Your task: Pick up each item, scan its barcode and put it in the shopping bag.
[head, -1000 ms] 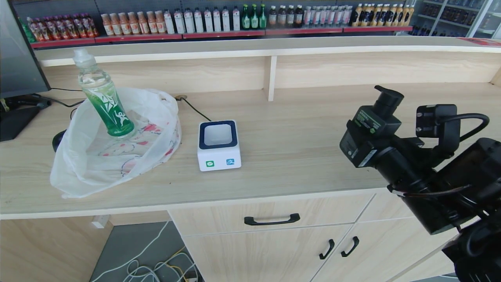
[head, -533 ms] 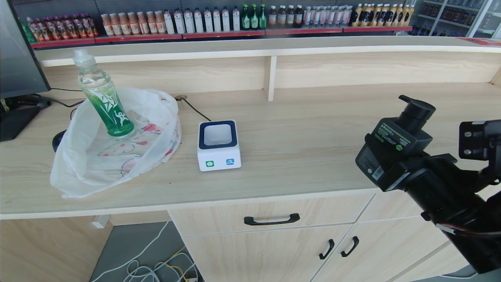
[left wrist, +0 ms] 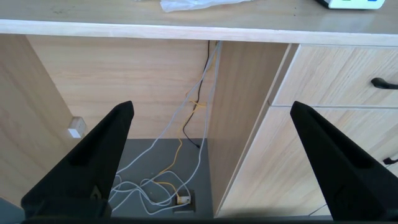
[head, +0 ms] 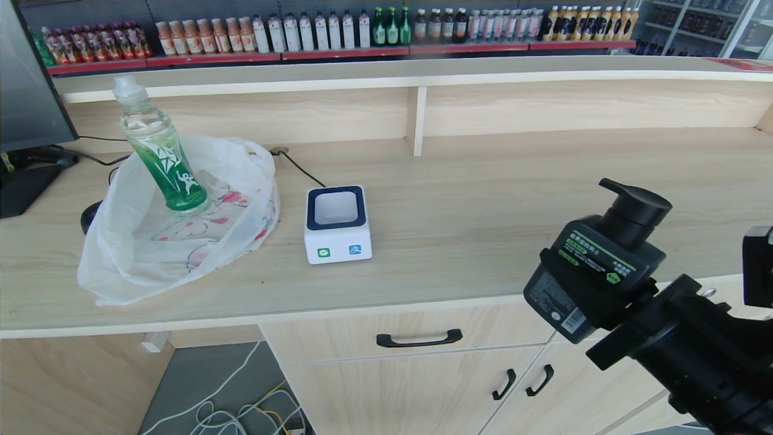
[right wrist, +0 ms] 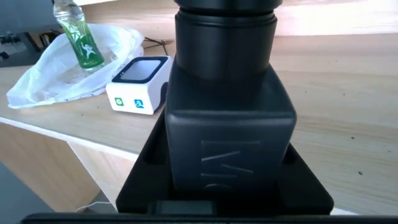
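Note:
My right gripper point(head: 625, 308) is shut on a black pump bottle point(head: 598, 269), held tilted over the counter's front edge at the right, a barcode label on its lower side. From the right wrist the black pump bottle point(right wrist: 224, 118) stands between the jaws. A white scanner box point(head: 336, 223) with a dark blue top sits mid-counter. Left of it lies a white plastic shopping bag point(head: 145, 254) with a green-labelled drink bottle point(head: 160, 148) standing in it. My left gripper point(left wrist: 208, 162) hangs open below the counter, facing the cabinet and floor cables.
The wooden counter point(head: 459, 205) has a raised back ledge and a divider point(head: 416, 121). A monitor point(head: 27, 90) and a mouse point(head: 90, 216) sit at the far left. Drawers with black handles point(head: 420, 339) lie below. Shelves of bottles point(head: 362, 27) run behind.
My right gripper has carried the pump bottle toward me, from above the counter's right part to its front edge. The bag, drink bottle and scanner have not moved.

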`<state>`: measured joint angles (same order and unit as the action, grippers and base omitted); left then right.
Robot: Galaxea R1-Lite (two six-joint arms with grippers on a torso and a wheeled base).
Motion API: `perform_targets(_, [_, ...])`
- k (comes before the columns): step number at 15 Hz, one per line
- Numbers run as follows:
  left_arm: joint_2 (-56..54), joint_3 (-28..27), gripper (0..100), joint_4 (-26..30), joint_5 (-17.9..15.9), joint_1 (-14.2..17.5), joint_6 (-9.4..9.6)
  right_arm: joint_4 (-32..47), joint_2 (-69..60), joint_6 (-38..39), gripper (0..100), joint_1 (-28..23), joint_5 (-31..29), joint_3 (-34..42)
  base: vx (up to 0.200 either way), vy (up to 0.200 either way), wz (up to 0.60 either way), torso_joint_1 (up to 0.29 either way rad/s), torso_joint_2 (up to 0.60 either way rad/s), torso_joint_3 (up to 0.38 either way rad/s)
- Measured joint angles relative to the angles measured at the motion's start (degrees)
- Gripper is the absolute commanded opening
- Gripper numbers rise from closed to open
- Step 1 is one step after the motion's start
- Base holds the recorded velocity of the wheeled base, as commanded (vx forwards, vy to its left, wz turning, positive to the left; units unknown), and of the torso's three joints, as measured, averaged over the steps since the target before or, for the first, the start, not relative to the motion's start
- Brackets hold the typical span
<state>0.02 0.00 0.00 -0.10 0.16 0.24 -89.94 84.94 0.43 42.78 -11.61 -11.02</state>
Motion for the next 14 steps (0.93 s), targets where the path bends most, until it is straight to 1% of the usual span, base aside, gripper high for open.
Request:
perform_targets(4, [0.0, 0.0, 100, 0.0, 0.0, 0.0, 0.02, 0.02, -0.27, 5.27, 0, 0.39, 4.72, -0.63, 0.0, 0.0, 0.0, 0.0, 0.0, 0.0])
perform_targets(9, [0.0, 0.0, 100, 0.0, 0.0, 0.0, 0.02, 0.0, -0.35, 15.27, 0, 0.44, 9.31, -4.38, 0.0, 0.0, 0.0, 0.0, 0.0, 0.0])
perform_targets(11, [0.0, 0.0, 100, 0.0, 0.0, 0.05, 0.0, 0.0, -0.35, 17.6, 0, 0.44, 11.01, -5.4, 0.0, 0.0, 0.0, 0.0, 0.0, 0.0])
perform_targets(14, [0.0, 0.0, 100, 0.0, 0.0, -0.02, 0.02, -0.05, -0.29, 19.08, 0, 0.44, 14.73, -7.91, 0.0, 0.0, 0.0, 0.0, 0.0, 0.0])
